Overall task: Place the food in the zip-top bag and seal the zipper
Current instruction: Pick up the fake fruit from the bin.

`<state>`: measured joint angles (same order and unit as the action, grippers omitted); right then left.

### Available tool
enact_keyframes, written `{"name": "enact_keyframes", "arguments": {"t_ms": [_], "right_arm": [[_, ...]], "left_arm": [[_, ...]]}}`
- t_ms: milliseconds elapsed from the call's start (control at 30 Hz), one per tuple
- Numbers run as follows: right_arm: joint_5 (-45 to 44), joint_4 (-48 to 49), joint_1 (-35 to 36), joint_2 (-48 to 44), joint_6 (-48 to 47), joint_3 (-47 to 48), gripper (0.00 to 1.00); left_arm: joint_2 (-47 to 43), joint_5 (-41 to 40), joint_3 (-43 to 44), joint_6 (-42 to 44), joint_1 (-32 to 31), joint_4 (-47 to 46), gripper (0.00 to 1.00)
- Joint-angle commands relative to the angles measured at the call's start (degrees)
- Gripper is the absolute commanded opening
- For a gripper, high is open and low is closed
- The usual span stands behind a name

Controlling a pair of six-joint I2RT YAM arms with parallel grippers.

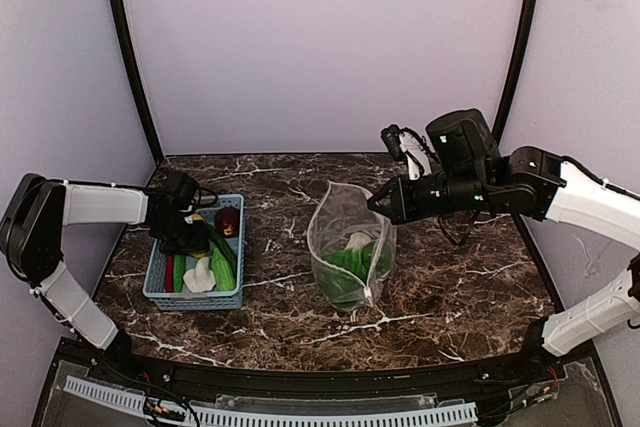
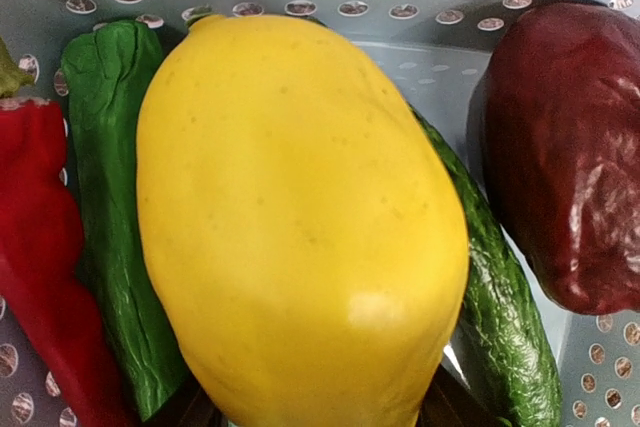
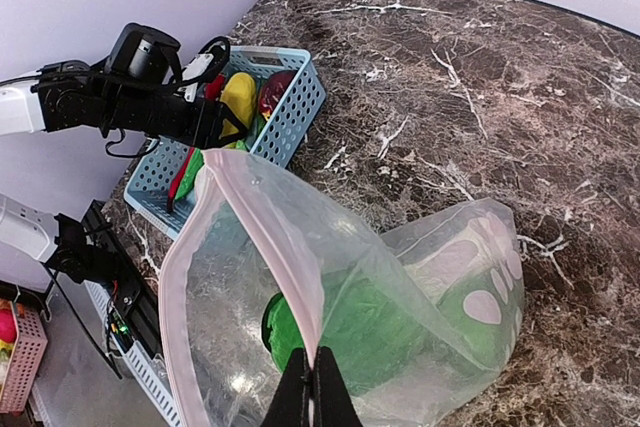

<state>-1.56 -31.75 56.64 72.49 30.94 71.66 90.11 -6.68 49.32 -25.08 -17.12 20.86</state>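
**Supervisor:** Report the left side.

**Operator:** I have the left pincer [image 1: 190,230] down in the light blue basket [image 1: 195,299], at 9 o'clock from the zip-top bag [image 1: 345,212]. Its fingers sit on either side of the yellow oval piece [image 2: 300,227]. I cannot tell whether they press on it.

**Supervisor:** What lies around that piece?

**Operator:** In my left wrist view, the green long pieces [image 2: 110,197] lie against both its flanks. The red chilli [image 2: 40,247] is at 9 o'clock and the dark red fruit [image 2: 565,147] at 3 o'clock.

**Supervisor:** Report the right side.

**Operator:** I have the right pincer [image 3: 315,392] closed tight on the zipper [image 3: 285,257], holding the mouth up and agape. The bag stands mid-tabletop [image 1: 450,277]. The green leafy bunch [image 1: 350,262] lies inside at its bottom.
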Motion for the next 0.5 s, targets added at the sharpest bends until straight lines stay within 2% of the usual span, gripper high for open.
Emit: {"name": "enact_keyframes", "arguments": {"t_ms": [0, 300, 467], "right_arm": [[0.07, 1.78, 0.46, 0.30, -0.31, 1.56, 0.00], [0.89, 2.52, 0.47, 0.39, -0.26, 1.60, 0.00], [1.34, 3.12, 0.48, 0.71, -0.28, 1.72, 0.00]], "left_arm": [[-3.54, -0.28, -0.95, -0.20, 0.42, 1.83, 0.57], [-15.31, 2.98, -2.17, -0.30, 0.43, 3.89, 0.55], [-23.27, 11.47, -4.62, 0.01, 0.43, 3.61, 0.52]]}}
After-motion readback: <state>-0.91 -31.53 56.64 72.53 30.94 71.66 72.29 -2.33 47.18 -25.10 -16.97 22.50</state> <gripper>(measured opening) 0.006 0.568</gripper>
